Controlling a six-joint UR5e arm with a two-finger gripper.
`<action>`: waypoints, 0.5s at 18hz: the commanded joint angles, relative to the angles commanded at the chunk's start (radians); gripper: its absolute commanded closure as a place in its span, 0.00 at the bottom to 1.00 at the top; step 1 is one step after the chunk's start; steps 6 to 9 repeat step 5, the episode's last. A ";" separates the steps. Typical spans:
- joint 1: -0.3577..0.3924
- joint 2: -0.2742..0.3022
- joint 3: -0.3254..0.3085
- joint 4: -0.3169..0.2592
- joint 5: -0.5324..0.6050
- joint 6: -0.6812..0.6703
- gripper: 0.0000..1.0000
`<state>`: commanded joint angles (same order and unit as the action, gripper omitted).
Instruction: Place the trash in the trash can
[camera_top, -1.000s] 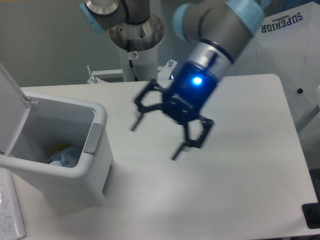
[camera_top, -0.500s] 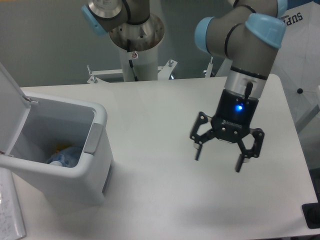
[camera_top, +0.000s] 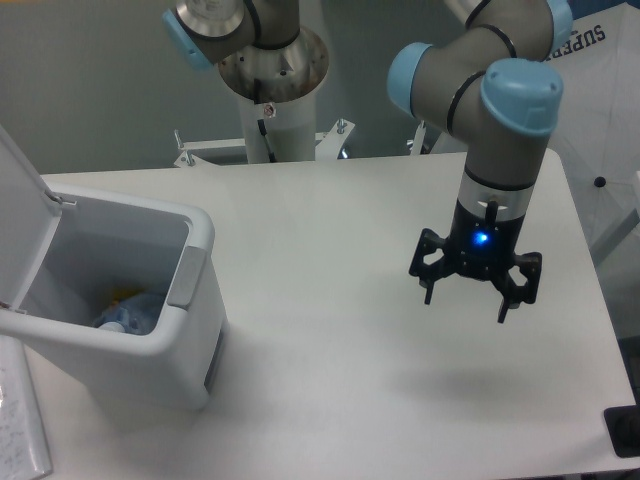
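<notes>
fingers (camera_top: 467, 298) black, spread apart, empty | trash can (camera_top: 190, 275) white smooth plastic, lid up | table (camera_top: 320, 380) matte white

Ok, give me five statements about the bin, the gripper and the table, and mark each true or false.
1. The bin's lid is open. True.
2. The gripper is shut on a bottle. False: its fingers are spread and hold nothing.
3. The gripper hangs over the bin. False: it is over the right side of the table, well away from the bin.
4. Something bluish lies inside the bin. True.
5. A blue light shows on the gripper's body. True.
</notes>
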<state>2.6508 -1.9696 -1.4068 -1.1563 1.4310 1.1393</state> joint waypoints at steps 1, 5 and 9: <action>-0.008 -0.005 0.011 -0.025 0.032 0.026 0.00; -0.022 -0.012 0.020 -0.049 0.086 0.049 0.00; -0.022 -0.012 0.020 -0.049 0.086 0.049 0.00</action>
